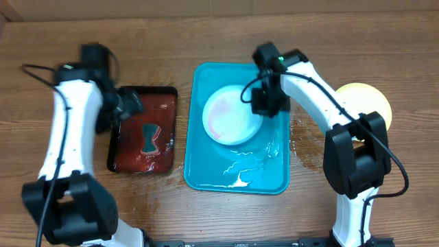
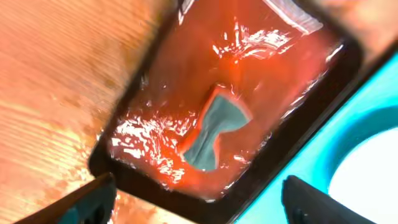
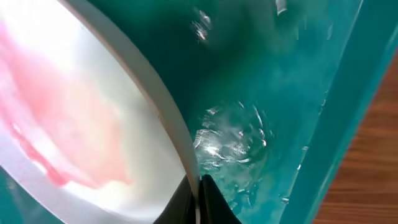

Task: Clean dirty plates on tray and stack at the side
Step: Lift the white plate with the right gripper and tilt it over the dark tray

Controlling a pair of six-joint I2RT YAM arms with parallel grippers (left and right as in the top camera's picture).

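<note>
Plates first, from overhead: a pale plate point(image 1: 232, 115) with a pink smear sits in the upper half of the turquoise tray point(image 1: 202, 165). A yellow plate point(image 1: 374, 103) lies on the table point(image 1: 206, 34) well off to that tray's right, partly hidden by the right arm. The right gripper point(image 1: 269, 101) is down at the pale plate's right edge. Water point(image 1: 236, 175) is pooled in the lower part of the turquoise tray, and there are more wet patches on the wood next to its right rim. Just beside it on the left is a dark red tray point(image 1: 130, 154) with a blue-grey sponge point(image 1: 151, 137) lying in it. The left gripper point(image 1: 127, 103) hangs over that tray's upper left corner.

Left wrist cam is pretty blurry. Its fingers point(image 2: 87, 202) are spread wide at the bottom corners with nothing between them, so that gripper is released. Under it is the wet, shiny dark red tray with the sponge roughly in the middle. A strip of the turquoise tray and a slice of the pale plate show at lower right.

Right wrist cam: the gripper is clamped on the pale plate's rim, with the thin edge pinched between both fingertips point(image 3: 214, 205). The pink smear runs across the plate's face. Droplets sit on the turquoise floor next to it, and bare wood shows at far right. Can't tell if that edge is lifted off the tray.
</note>
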